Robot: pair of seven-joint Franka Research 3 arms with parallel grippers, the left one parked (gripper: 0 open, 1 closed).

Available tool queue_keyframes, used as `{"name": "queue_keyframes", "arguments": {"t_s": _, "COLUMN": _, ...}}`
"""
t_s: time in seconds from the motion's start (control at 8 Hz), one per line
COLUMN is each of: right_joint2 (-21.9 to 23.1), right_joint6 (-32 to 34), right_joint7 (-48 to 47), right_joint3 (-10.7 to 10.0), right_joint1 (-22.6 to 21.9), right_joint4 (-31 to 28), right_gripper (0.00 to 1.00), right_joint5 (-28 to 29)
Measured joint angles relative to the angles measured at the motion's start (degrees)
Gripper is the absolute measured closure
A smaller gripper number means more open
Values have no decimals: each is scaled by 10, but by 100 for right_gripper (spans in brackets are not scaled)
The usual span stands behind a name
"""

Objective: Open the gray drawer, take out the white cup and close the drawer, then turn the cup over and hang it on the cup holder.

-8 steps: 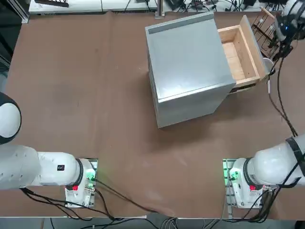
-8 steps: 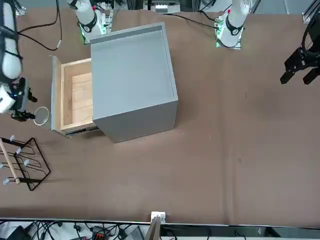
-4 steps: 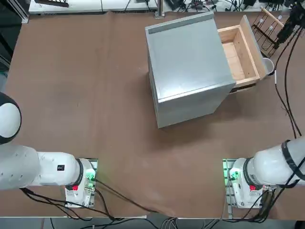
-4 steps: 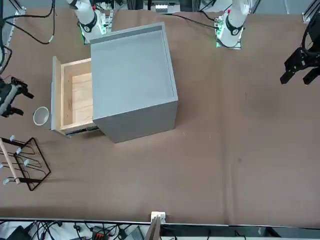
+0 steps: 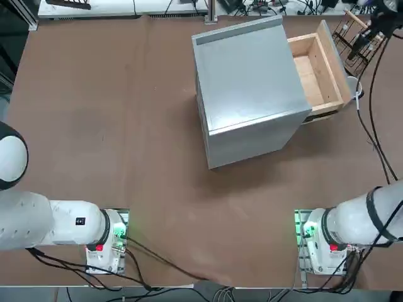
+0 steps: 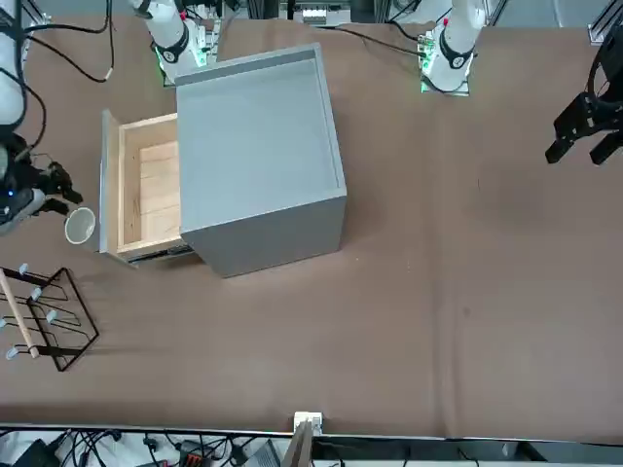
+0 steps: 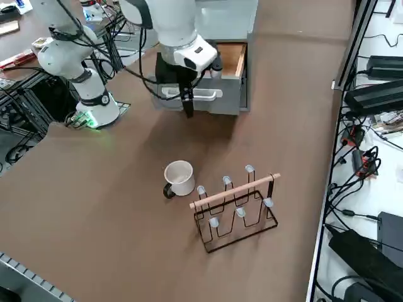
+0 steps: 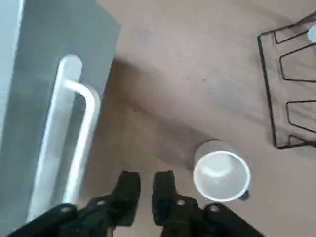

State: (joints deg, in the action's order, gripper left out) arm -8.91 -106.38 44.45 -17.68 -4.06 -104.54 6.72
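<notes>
Right gripper [image 8: 147,177] observed with its two fingers spread modestly apart, nothing gripped between them. From my station, I find it at the left edge of the front view and toward the top of the right side view, near the gray drawer's front. I record the gray drawer [image 6: 149,185] as pulled out of its cabinet [image 6: 263,146], upper left in the front view; the visible part of its wooden interior is bare. I note the white cup [image 7: 181,177] upright on the table [image 7: 126,239], mouth up, left of centre in the right side view. Its black handle [image 7: 168,190] points lower left. The cup holder [image 7: 234,214] stands near the cup, low and right of centre.
</notes>
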Motion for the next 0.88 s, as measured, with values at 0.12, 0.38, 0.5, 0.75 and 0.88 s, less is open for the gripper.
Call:
{"name": "queue_keyframes", "arguments": {"t_s": 0.12, "right_joint2": -1, "right_joint6": 1, "right_joint7": -15, "right_joint3": 0, "right_joint1": -11, "right_joint4": -2, "right_gripper": 89, "right_joint5": 2}}
{"name": "queue_keyframes", "arguments": {"t_s": 0.38, "right_joint2": -3, "right_joint6": 2, "right_joint7": -32, "right_joint3": 1, "right_joint1": -26, "right_joint4": -13, "right_gripper": 96, "right_joint5": 10}}
{"name": "queue_keyframes", "arguments": {"t_s": 0.5, "right_joint2": -4, "right_joint6": 2, "right_joint7": -43, "right_joint3": 1, "right_joint1": -31, "right_joint4": -19, "right_gripper": 96, "right_joint5": 11}}
{"name": "queue_keyframes", "arguments": {"t_s": 0.75, "right_joint2": -4, "right_joint6": 2, "right_joint7": -79, "right_joint3": 0, "right_joint1": -49, "right_joint4": -21, "right_gripper": 97, "right_joint5": 28}}
{"name": "queue_keyframes", "arguments": {"t_s": 0.88, "right_joint2": -4, "right_joint6": 2, "right_joint7": -98, "right_joint3": 1, "right_joint1": -64, "right_joint4": -21, "right_gripper": 97, "right_joint5": 40}}
